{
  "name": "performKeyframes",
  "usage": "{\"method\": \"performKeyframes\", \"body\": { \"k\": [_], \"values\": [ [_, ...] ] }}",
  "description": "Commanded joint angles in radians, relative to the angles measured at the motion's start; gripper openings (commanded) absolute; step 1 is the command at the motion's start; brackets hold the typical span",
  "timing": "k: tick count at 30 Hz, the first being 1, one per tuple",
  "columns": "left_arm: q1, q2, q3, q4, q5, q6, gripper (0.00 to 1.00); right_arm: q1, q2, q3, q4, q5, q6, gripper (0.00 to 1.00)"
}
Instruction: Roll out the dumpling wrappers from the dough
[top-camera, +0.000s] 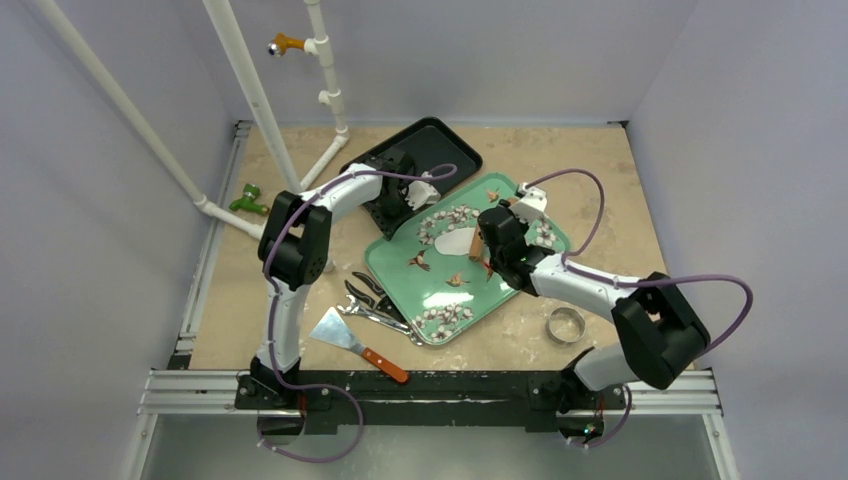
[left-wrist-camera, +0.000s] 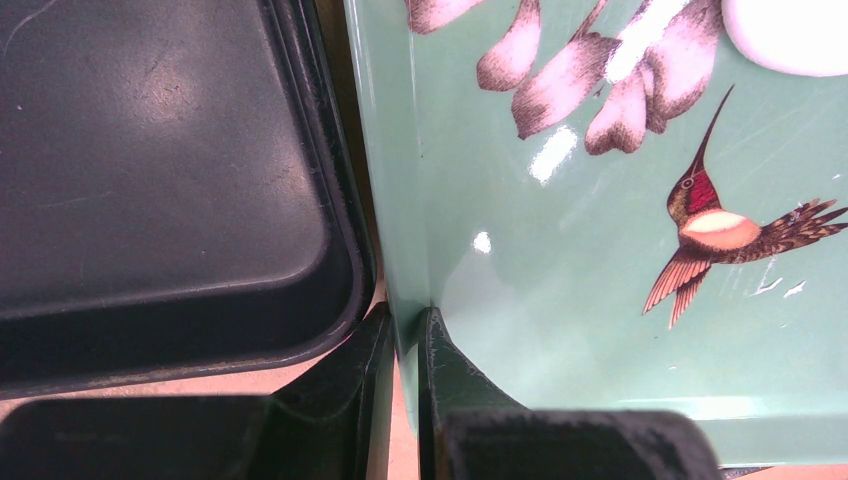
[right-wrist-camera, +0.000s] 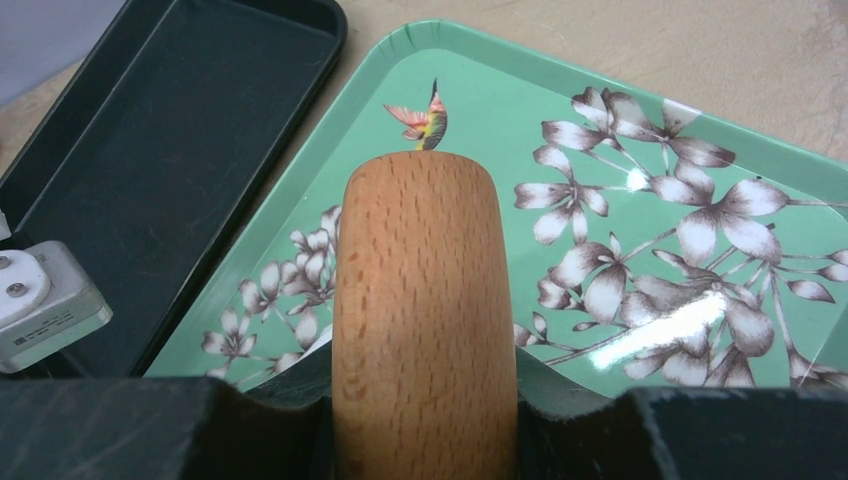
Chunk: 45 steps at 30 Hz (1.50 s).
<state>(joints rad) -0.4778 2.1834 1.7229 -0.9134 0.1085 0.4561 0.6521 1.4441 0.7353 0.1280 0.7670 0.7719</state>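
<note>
Two trays on the table (top-camera: 620, 200), side by side and touching: one black tray (top-camera: 450, 145), matte with rounded corners, and one glossy green tray (top-camera: 400, 265) printed with white blossoms and hummingbirds.

One dumpling wrapper (top-camera: 455, 240): a flat, white, roundish dough disc. It lies on the green tray floor toward the far side, among the blossom prints. Its edge shows in the top corner of the left wrist view (left-wrist-camera: 790, 35).

One rolling pin (top-camera: 476, 243) of smooth pale wood, cylindrical with a rounded end. The right gripper (top-camera: 492, 243) clamps it, jaws part spread, one on each side of the barrel. The pin sits just beside the wrapper; can't tell if it touches.

The left gripper (left-wrist-camera: 405, 330) has its jaws almost together, pinching the green tray's thin rim between them, next to the black tray.

On bare table:
- one shiny metal ring (top-camera: 566, 325), near the right arm
- one scraper (top-camera: 345, 335), with a flat steel blade and a wooden handle
- one pair of black-handled shears (top-camera: 368, 298), just beside the green tray
</note>
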Motion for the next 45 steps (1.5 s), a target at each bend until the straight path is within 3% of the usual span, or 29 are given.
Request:
{"method": "performKeyframes", "body": {
  "k": [1, 12, 17, 23, 28, 33, 38, 45],
  "values": [
    [0.028, 0.017, -0.040, -0.029, -0.079, 0.059, 0.00, -0.024, -0.005, -0.082, -0.263, -0.007, -0.042, 0.00],
    [0.028, 0.015, -0.042, -0.027, -0.078, 0.061, 0.00, -0.037, -0.036, -0.095, -0.271, -0.012, -0.029, 0.00],
    [0.028, 0.018, -0.039, -0.027, -0.080, 0.062, 0.00, -0.036, -0.128, -0.076, -0.162, -0.038, -0.212, 0.00],
    [0.028, 0.023, -0.032, -0.032, -0.082, 0.061, 0.00, -0.034, -0.215, 0.076, 0.021, -0.222, -0.479, 0.00],
    [0.028, 0.021, -0.034, -0.030, -0.082, 0.058, 0.00, -0.031, -0.076, 0.090, 0.138, -0.375, -0.460, 0.00],
    [0.028, 0.021, -0.033, -0.031, -0.080, 0.062, 0.00, -0.032, 0.050, 0.109, 0.113, -0.349, -0.399, 0.00],
    [0.030, 0.019, -0.036, -0.029, -0.076, 0.061, 0.00, -0.037, 0.111, 0.105, -0.038, -0.156, -0.315, 0.00],
    [0.031, 0.018, -0.037, -0.027, -0.073, 0.064, 0.00, -0.038, 0.012, -0.020, -0.122, -0.002, -0.205, 0.00]
  ]
}}
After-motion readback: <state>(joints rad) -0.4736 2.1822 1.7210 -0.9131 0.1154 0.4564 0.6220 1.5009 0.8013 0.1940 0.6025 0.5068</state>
